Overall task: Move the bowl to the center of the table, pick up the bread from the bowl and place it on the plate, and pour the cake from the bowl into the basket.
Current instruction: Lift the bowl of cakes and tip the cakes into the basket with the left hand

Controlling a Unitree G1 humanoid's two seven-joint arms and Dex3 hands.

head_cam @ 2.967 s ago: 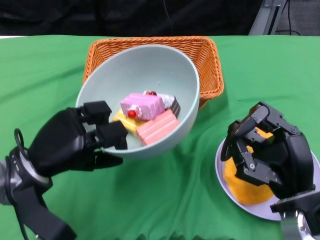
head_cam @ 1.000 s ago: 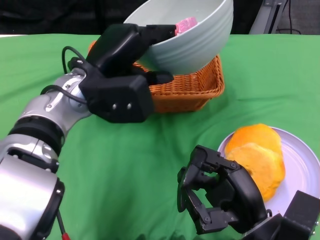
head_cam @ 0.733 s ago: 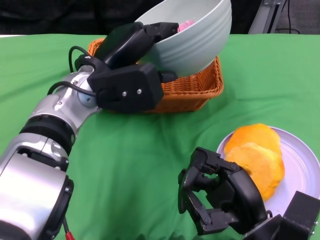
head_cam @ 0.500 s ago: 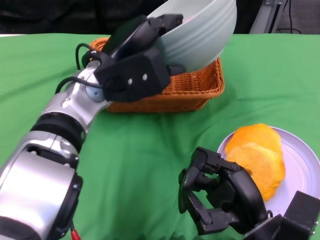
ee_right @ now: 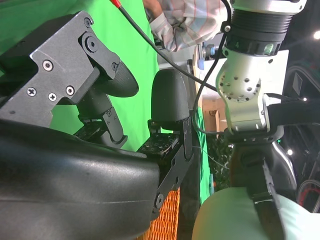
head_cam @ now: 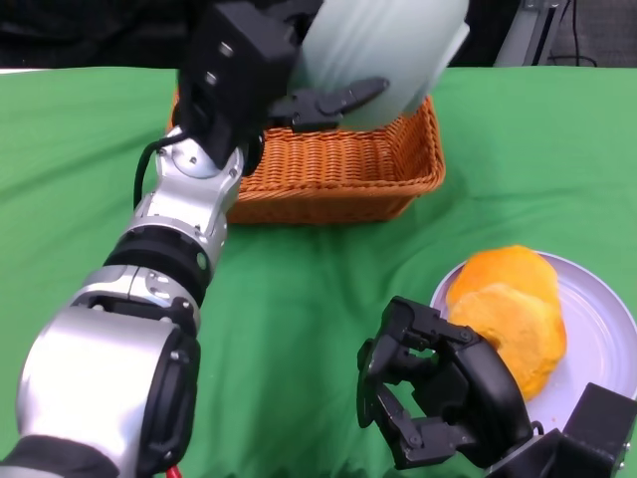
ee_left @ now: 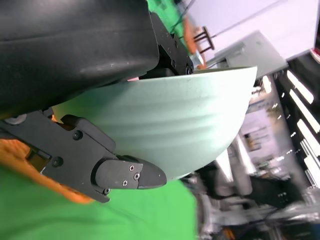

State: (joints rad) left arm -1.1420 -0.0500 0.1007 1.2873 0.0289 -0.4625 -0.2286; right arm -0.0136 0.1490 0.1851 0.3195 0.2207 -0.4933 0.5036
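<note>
Overhead, left robot hand (head_cam: 261, 72) tips 1 bowl (head_cam: 383, 50) (basket (head_cam: 338, 164) below).

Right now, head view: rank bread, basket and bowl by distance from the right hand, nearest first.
1. bread: on the plate, just beside the right hand.
2. basket: farther back on the table, left of the bread.
3. bowl: tipped above the basket, gripped by the left hand.

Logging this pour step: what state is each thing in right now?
bowl: tipped steeply over the basket, held by the left hand
basket: upright on the table, inside hidden
bread: lying on the plate
right hand: fingers curled, holding nothing
</note>
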